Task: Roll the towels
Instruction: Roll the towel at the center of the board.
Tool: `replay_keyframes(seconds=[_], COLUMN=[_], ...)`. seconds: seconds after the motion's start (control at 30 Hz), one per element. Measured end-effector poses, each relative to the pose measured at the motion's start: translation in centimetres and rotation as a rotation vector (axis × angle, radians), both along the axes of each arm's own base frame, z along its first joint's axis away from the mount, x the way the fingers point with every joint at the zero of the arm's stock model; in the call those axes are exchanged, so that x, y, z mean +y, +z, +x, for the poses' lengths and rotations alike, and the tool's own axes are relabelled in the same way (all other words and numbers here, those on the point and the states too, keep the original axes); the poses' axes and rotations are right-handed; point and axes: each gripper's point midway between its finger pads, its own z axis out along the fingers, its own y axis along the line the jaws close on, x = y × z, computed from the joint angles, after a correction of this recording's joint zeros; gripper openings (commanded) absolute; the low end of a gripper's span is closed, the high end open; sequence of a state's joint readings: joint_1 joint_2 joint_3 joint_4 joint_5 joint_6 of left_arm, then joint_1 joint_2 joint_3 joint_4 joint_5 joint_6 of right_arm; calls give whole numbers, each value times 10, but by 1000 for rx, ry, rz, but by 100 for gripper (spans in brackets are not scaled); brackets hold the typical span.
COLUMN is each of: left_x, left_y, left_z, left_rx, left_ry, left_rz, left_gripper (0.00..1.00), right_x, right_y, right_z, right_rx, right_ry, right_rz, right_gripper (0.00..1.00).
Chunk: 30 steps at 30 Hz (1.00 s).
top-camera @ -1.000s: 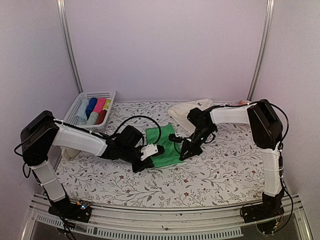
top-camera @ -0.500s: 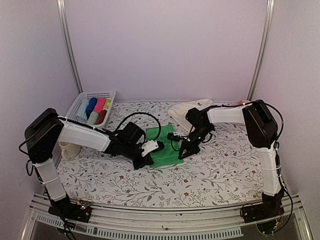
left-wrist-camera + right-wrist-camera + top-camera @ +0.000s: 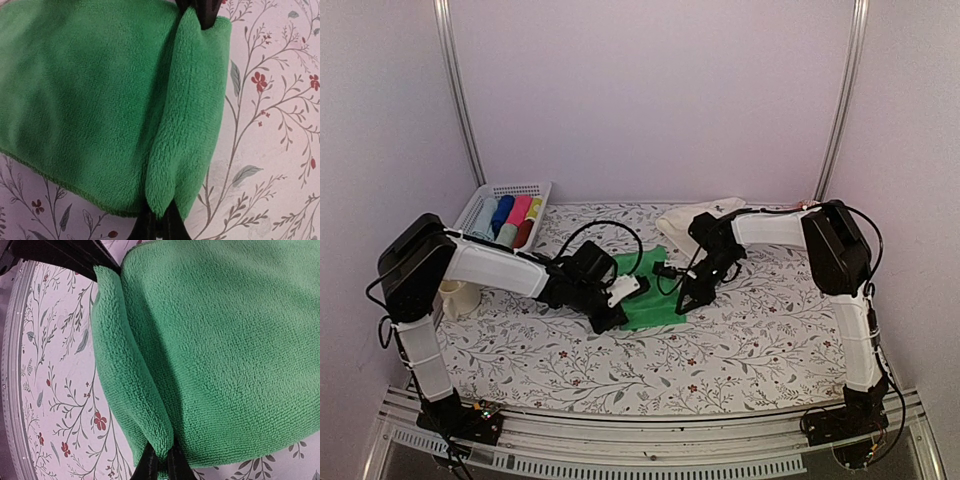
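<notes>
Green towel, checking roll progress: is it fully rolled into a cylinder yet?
No, only one edge of the green towel is folded over; the rest lies flat.

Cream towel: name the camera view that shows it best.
Top external. Only there does the cream towel appear, bunched and unrolled at the back, just beyond the right arm, which covers part of it. Both wrist views show none of it: the green towel and the flowered tablecloth fill them.

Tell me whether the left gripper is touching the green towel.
Touching. In the left wrist view the left gripper pinches the folded edge of the green towel.
</notes>
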<state>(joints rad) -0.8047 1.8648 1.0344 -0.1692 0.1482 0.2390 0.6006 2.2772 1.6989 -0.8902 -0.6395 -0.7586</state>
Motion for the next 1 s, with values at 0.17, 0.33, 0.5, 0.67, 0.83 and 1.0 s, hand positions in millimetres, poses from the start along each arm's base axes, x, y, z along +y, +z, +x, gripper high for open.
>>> replay_keyframes(seconds=[0.17,0.33,0.5,0.67,0.83,1.0], left_x=[8,27,35,31,30,19], left_y=[1,5,12,14,17,30], left_z=[5,3,-8,-23,-28,-26], left_rx=[-15,-72,-195,-393,-552,-696], left_ry=[56,103,69,-42,-133,-198], left_rz=[27,94,175,249,289,319], left_gripper=[50,79,83,83,80,73], right_x=[0,2,2,2,3,2], right_y=[0,0,-2,-2,-2,-3], right_z=[3,5,7,7,7,7], right_rx=[4,12,51,86,110,122], right_ry=[-15,-17,-23,-26,-30,-33], right_rz=[-4,-12,-18,-22,-31,-29], right_gripper=[7,7,9,9,10,10])
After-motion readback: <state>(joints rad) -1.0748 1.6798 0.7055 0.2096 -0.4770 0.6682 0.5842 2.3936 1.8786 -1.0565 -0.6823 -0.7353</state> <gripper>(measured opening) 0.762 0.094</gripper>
